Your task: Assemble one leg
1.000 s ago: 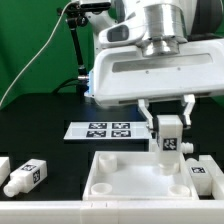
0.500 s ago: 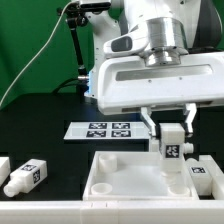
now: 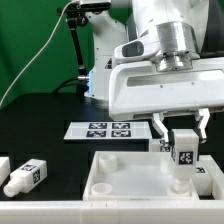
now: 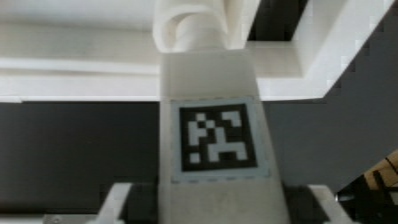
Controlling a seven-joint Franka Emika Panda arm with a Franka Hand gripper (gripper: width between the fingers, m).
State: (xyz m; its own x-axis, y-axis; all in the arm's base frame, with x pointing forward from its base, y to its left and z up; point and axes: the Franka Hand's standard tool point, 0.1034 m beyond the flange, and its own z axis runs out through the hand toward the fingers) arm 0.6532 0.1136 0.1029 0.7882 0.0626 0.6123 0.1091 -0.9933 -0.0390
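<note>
My gripper (image 3: 183,134) is shut on a white leg (image 3: 184,152) with a black-and-white tag on its side. It holds the leg upright, stub down, over the near right corner of the large square white tray-like piece (image 3: 125,178). In the wrist view the leg (image 4: 215,125) fills the middle between my fingers (image 4: 128,203), and its round stub (image 4: 192,30) points at the tray's white rim (image 4: 71,82). Whether the stub touches the corner hole is hidden.
Another leg (image 3: 26,177) lies at the exterior view's left, with a further one (image 3: 3,166) at the edge. One more leg (image 3: 206,179) lies at the right, close to the held leg. The marker board (image 3: 100,129) lies behind the tray.
My gripper has carried the leg toward the exterior view's right and a little lower, to the tray's right corner.
</note>
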